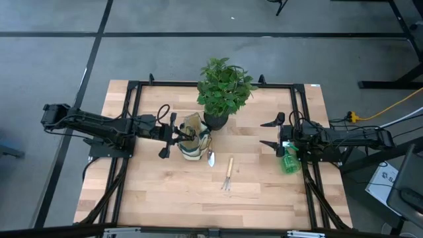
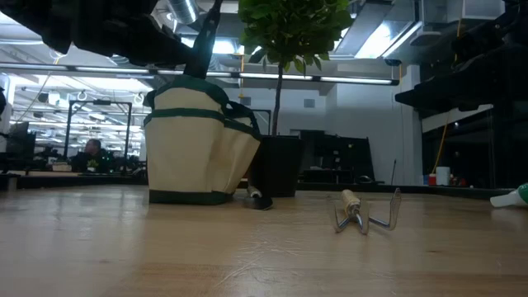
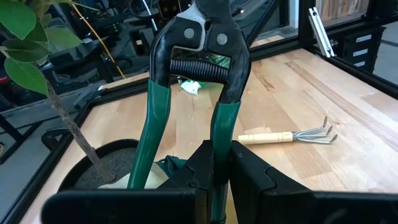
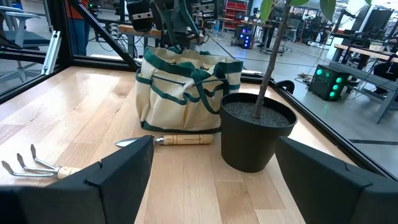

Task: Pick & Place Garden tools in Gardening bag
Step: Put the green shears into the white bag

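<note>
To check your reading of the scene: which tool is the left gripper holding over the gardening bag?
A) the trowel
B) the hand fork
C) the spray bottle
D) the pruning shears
D: the left gripper is shut on a green handle of the pruning shears, above the gardening bag; the hand fork lies on the table.

Robotics lab: open-ceiling hall, equipment benches (image 4: 367,53).

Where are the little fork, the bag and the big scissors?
hand fork (image 1: 227,174), high view, on its wooden handle.
gardening bag (image 2: 186,153), low view, on its beige front panel.
pruning shears (image 3: 149,127), left wrist view, on a green handle above the left claw (image 3: 219,171).
</note>
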`<state>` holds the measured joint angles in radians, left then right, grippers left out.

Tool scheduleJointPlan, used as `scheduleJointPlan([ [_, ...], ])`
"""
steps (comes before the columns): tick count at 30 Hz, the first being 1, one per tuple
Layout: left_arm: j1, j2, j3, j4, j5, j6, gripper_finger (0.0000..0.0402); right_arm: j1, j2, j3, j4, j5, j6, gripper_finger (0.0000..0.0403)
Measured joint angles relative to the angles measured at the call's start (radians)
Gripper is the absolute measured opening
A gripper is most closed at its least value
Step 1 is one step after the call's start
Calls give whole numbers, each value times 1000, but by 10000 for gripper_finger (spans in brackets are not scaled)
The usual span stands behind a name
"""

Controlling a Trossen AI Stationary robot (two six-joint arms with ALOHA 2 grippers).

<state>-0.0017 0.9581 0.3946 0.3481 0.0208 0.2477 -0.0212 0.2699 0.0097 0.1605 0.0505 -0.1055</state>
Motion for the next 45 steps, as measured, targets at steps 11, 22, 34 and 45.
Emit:
scheduleJointPlan([
  [11,0,0,0,0,-1,-25,27,0,0,0,0,0,0,341],
  [22,0,0,0,-8,-1,-26,27,0,0,0,0,0,0,341],
  [34,0,0,0,-32,25,29,27,0,0,0,0,0,0,341],
  [45,0,0,0,-46,23,36,30,0,0,0,0,0,0,341],
])
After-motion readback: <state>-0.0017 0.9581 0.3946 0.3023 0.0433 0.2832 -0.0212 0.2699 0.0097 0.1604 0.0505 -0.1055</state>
